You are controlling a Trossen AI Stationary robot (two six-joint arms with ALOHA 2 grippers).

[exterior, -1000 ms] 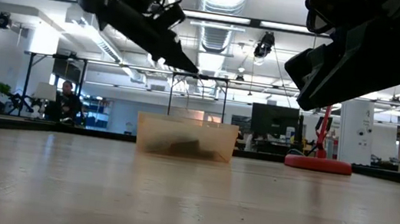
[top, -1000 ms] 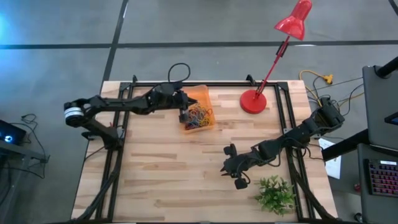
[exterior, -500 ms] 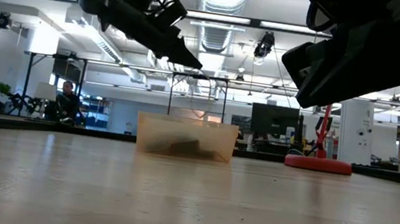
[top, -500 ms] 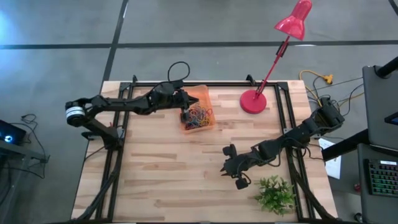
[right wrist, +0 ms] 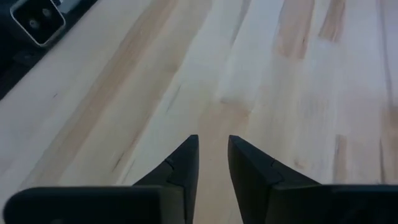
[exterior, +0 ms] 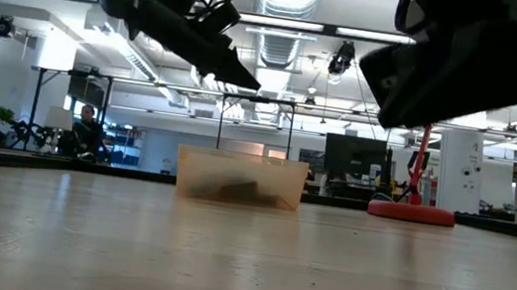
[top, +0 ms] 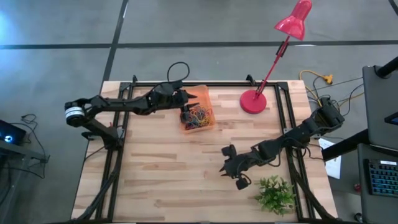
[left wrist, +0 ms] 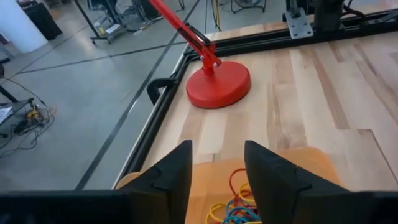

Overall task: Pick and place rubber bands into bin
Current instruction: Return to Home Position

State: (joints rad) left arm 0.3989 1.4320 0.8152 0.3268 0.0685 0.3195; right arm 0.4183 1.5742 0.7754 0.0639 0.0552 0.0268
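Observation:
The bin (top: pixel 200 106) is a small orange translucent box at the table's far middle, holding a heap of coloured rubber bands (top: pixel 199 116). My left gripper (top: pixel 188 106) hangs open above the bin's left part; in its wrist view the rubber bands (left wrist: pixel 233 202) and the bin's rim (left wrist: pixel 311 160) show below its spread fingers (left wrist: pixel 216 149). My right gripper (top: pixel 227 169) hovers over bare wood at the table's near middle, its fingers (right wrist: pixel 213 140) slightly apart with nothing between them. In the low view the bin (exterior: pixel 239 178) stands on the table under my left gripper (exterior: pixel 242 78).
A red lamp stands with its round base (top: pixel 253 101) to the right of the bin, its arm slanting up to the far right. A small green plant (top: pixel 274 194) sits at the near right. A black frame runs along the table's edges (top: pixel 118 155). Bare wood lies at the near left.
My left gripper has opened above the bin. My right gripper has turned a little over the near middle of the table.

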